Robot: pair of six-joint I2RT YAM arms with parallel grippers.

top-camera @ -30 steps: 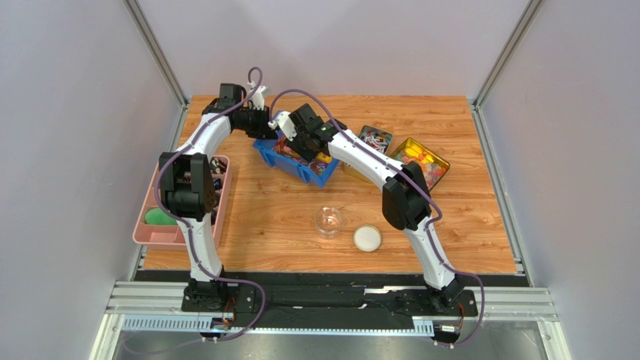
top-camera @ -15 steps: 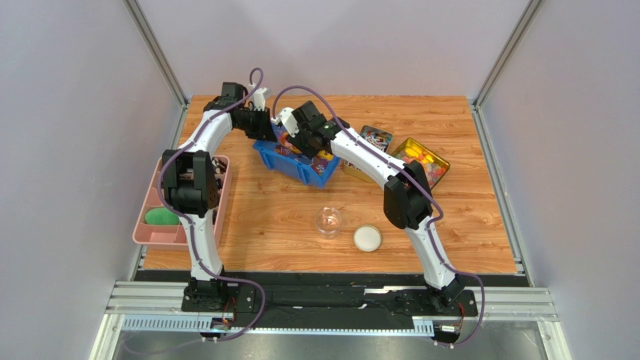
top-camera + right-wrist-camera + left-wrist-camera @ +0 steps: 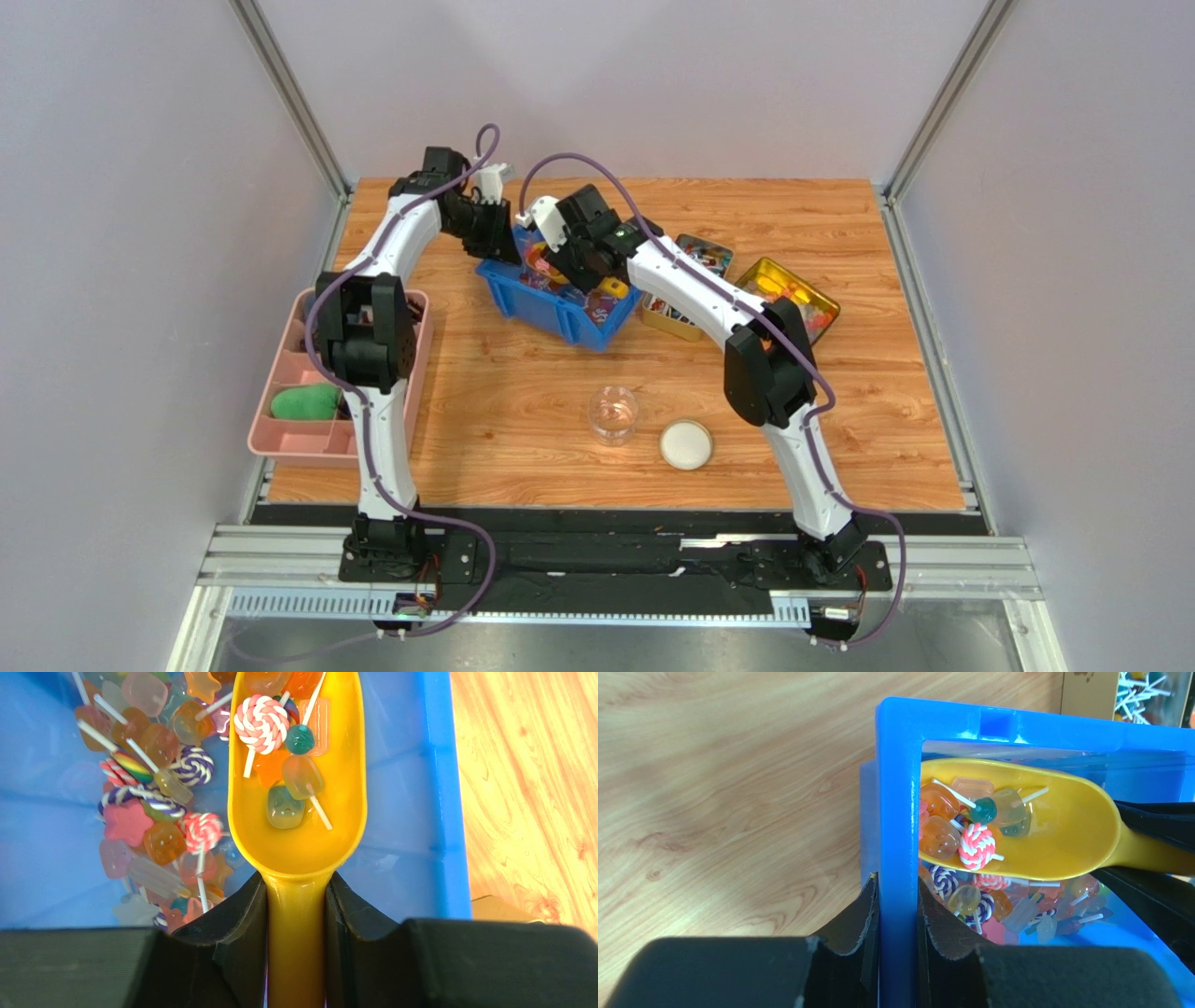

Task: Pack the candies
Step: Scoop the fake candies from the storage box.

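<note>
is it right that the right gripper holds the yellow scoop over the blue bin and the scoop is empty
No. The right gripper holds the yellow scoop over the blue bin, but the scoop carries several candies, as the right wrist view shows.

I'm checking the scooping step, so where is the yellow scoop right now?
In the right wrist view, the yellow scoop is in the blue bin, holding candies, its handle clamped between the right fingers.
</note>
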